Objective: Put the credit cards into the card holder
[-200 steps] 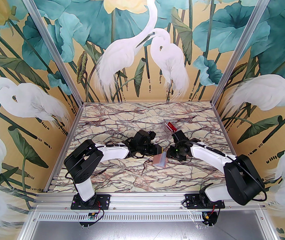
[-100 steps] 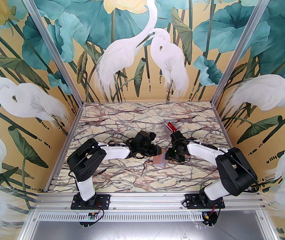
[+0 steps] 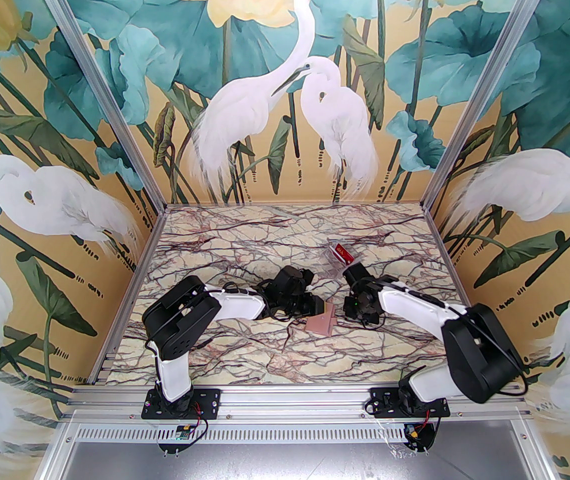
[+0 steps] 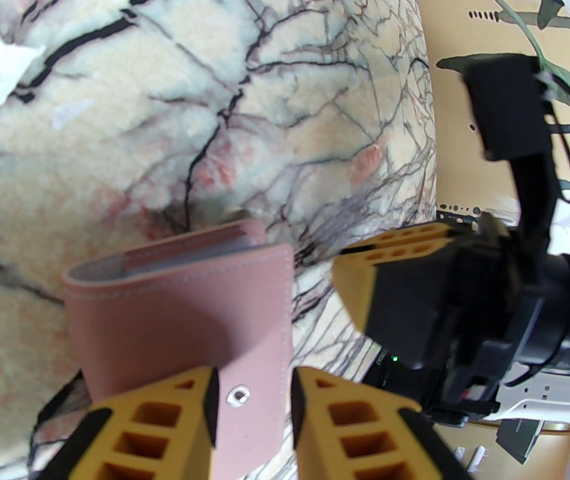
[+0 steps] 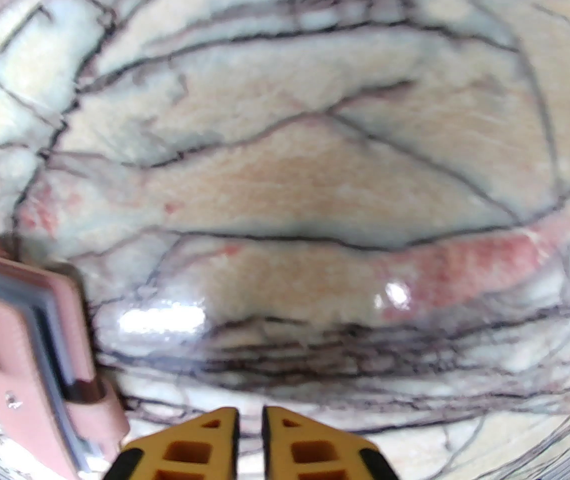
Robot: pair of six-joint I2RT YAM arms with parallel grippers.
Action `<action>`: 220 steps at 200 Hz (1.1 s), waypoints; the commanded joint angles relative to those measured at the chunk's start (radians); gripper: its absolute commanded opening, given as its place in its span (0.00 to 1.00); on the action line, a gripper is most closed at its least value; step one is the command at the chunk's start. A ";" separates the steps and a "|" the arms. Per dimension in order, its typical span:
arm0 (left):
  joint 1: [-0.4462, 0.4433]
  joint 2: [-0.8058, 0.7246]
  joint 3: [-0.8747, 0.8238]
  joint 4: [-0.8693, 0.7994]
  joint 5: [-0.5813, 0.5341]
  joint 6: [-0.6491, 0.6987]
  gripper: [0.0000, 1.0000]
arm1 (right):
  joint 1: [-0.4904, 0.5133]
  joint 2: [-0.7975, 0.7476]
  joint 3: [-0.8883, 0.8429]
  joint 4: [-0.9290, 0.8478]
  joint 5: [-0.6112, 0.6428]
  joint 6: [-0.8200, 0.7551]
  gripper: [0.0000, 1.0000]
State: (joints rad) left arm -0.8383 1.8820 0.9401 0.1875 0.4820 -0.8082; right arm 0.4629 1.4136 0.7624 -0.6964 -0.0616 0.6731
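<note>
Card holder (image 3: 321,322) lies on the marble table (image 3: 245,358), a bit toward 3 o'clock of centre in the top view, between the two wrists. It's folded nearly closed, pink cover up. Something pink stands up at its 1 o'clock edge, hard to read from up there.

Left wrist cam shows the cover w/ pale stitching and the snap tab (image 4: 245,393) hanging toward 6 o'clock. The grey-blue sleeves (image 4: 242,242) peek out only as a thin strip at the 12 o'clock edge, so whatever's in them is hidden. Right wrist cam cuts the holder off at 8 o'clock: stacked sleeve edges, blurred, plus a dark sliver (image 5: 82,390) at their end. Can't tell if that's a card.

Left gripper (image 4: 254,383): jaws part open, approx the tab's width, w/ the tab and its snap sitting in the gap. Can't tell whether the pads touch the tab's edges.

Right gripper (image 5: 251,413): jaws all but closed, just a thin slit w/ nothing in it, over bare marble. The holder is off at its 9 o'clock, not touching. In the left wrist cam this gripper sits at 3 o'clock of the holder, near but apart.

Red card (image 3: 342,253) is at 1 o'clock of the holder, beyond the right wrist, at a clear box (image 3: 331,264). On it or in it, can't tell, since the box outline barely shows.
</note>
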 commanded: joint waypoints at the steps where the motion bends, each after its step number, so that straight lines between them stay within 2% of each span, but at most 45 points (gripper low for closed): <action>1: -0.008 0.014 0.005 -0.054 -0.032 0.015 0.30 | 0.002 -0.077 -0.023 0.084 -0.123 0.024 0.34; 18: -0.008 0.016 0.012 -0.054 -0.035 0.014 0.29 | 0.007 -0.055 -0.018 0.115 -0.228 0.027 0.41; 46: -0.008 0.031 0.011 -0.056 -0.036 0.012 0.26 | 0.019 0.020 -0.009 0.088 -0.181 0.017 0.42; 78: -0.008 0.043 0.005 -0.048 -0.039 0.005 0.23 | 0.032 0.095 -0.029 0.138 -0.225 0.010 0.43; 104: -0.008 0.047 0.004 -0.055 -0.047 0.007 0.22 | 0.040 0.127 -0.027 0.133 -0.212 0.004 0.43; 125: -0.008 0.048 0.004 -0.068 -0.055 0.012 0.21 | 0.039 0.143 -0.012 0.068 -0.125 -0.001 0.41; 155: -0.009 0.048 0.001 -0.077 -0.064 0.015 0.21 | 0.040 0.148 0.015 -0.044 0.049 -0.001 0.33; 189: -0.009 0.048 -0.001 -0.089 -0.072 0.024 0.20 | 0.044 0.142 0.016 -0.096 0.128 -0.003 0.23; 220: -0.008 0.050 0.000 -0.093 -0.074 0.027 0.20 | 0.039 0.076 0.014 -0.122 0.203 0.034 0.23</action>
State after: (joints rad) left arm -0.8391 1.8984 0.9421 0.1776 0.4538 -0.8070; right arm 0.5083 1.5356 0.7921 -0.7315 0.0051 0.6792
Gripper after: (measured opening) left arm 0.201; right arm 0.220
